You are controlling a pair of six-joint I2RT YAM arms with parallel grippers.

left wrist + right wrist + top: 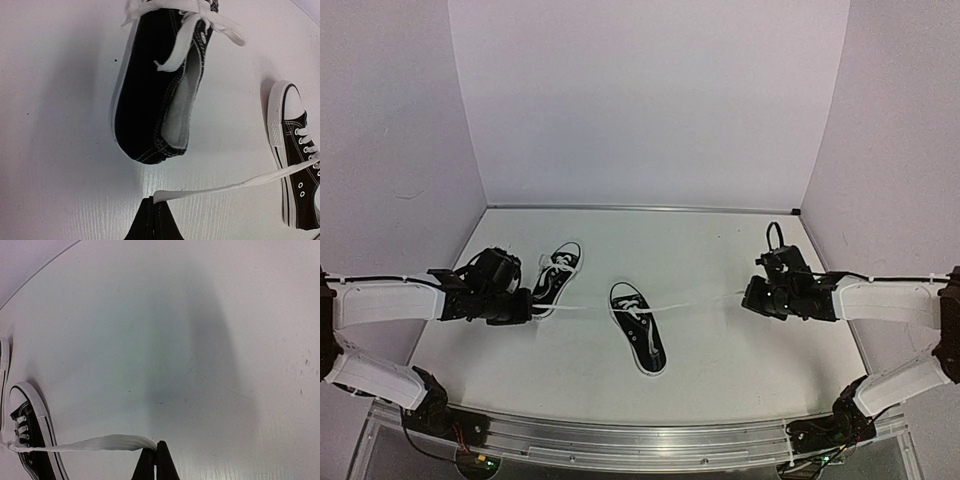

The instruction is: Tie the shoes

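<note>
Lying between both jaws, each clenched on seemingly its lace (100, 443): centre shoe (638, 327).

- Your left arm (380, 303) and right arm (885, 300) wear white shells between black joints.
- Your left gripper (523, 306) and right gripper (750, 297) are black and blocky.
- A thin black cable (382, 279) runs along each forearm.
- Your wrist views show dark fingers (145, 226) tapering to a narrow wedge.
- Your black bases (428, 403) trail thin loose wires.

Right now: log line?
left gripper: shut on left lace end | right gripper: shut on right lace end | centre shoe: laces taut
</note>
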